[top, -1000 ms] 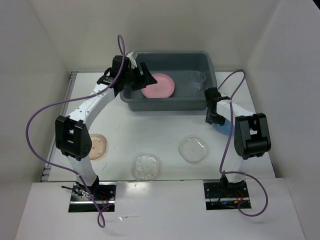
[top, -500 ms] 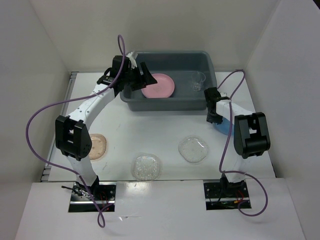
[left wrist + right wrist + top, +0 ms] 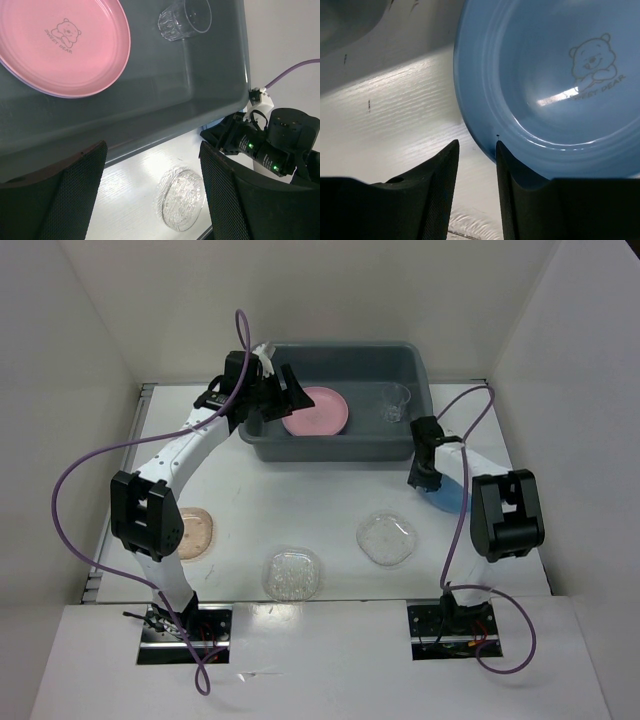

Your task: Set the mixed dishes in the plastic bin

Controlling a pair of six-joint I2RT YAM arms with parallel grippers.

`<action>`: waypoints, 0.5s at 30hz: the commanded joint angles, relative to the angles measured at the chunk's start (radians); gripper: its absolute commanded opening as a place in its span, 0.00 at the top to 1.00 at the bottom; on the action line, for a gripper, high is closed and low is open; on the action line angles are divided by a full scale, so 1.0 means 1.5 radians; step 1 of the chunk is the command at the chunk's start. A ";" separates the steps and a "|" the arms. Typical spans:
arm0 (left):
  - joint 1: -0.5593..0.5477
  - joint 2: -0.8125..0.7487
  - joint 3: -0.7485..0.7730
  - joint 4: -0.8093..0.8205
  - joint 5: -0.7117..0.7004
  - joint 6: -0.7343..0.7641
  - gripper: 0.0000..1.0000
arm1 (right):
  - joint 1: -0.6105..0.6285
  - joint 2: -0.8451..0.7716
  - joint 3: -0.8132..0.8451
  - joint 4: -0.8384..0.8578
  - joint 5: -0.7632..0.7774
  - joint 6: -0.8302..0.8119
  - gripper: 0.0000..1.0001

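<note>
Since a second before, the right arm had shifted a little and its tool had gone narrower. The left arm had not moved.

From the top, the right tool (image 3: pixel 424 476) pointed down at the left edge of the blue plate (image 3: pixel 452 494). That plate lay on the surface (image 3: pixel 300 500), just beside the right end of the bin (image 3: pixel 340 448). The bin wall was so near that the plate could bump it on the way up and get knocked loose. The left tool (image 3: pixel 282 392) hung over the bin's left end.

From the left wrist, the left tool (image 3: pixel 152 147) was wide and held nothing. A pink plate (image 3: pixel 65 45) and a cup (image 3: pixel 186 19) lay in the bin (image 3: pixel 150 95) below it.

From the right wrist, the right tool (image 3: pixel 477 145) was narrow. Only the rim of the blue plate (image 3: pixel 550 90) ran into the gap. One finger sat on the plate side and the other on the bare surface (image 3: pixel 395 115) side. I could not tell if it pinched the rim. The plate looked smooth and was caught only at its edge, so it could slip out and drop. It could also just get pushed away.
</note>
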 commanded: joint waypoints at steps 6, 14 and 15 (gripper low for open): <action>0.002 -0.034 -0.011 0.025 0.003 0.005 0.18 | 0.008 -0.054 -0.049 -0.025 -0.081 0.034 0.59; 0.002 -0.040 -0.017 0.025 -0.003 0.005 0.18 | 0.015 -0.117 -0.093 -0.037 -0.108 0.063 0.59; 0.002 -0.040 -0.017 0.025 -0.003 0.005 0.18 | 0.015 -0.117 -0.093 -0.037 -0.108 0.063 0.59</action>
